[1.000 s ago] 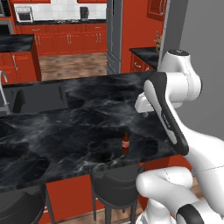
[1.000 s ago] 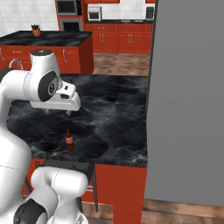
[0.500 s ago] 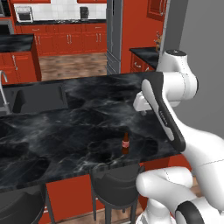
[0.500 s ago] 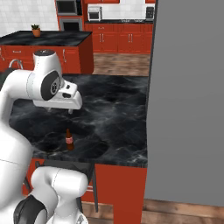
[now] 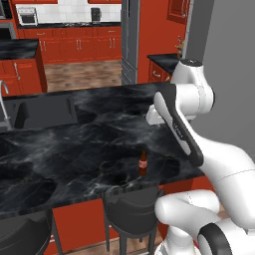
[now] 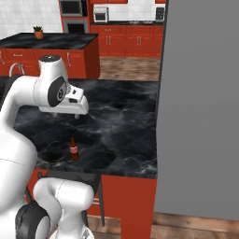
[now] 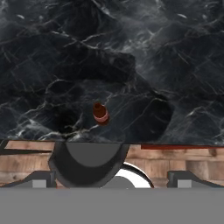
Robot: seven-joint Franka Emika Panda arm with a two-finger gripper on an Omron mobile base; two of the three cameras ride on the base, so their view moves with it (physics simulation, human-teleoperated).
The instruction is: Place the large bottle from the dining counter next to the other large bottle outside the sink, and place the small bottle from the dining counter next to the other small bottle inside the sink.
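Small brown bottle (image 5: 143, 164) with a red band stands upright on the long black marble-look dining bench (image 5: 74, 154), near its front edge, just above a black round-seated bar stool (image 5: 130, 213); the claw (image 6: 77, 112) hangs open above the bench, apart from the bottle

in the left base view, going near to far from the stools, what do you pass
stool -> small bottle near the dining counter edge -> sink -> wood floor -> red cabinets on the back wall
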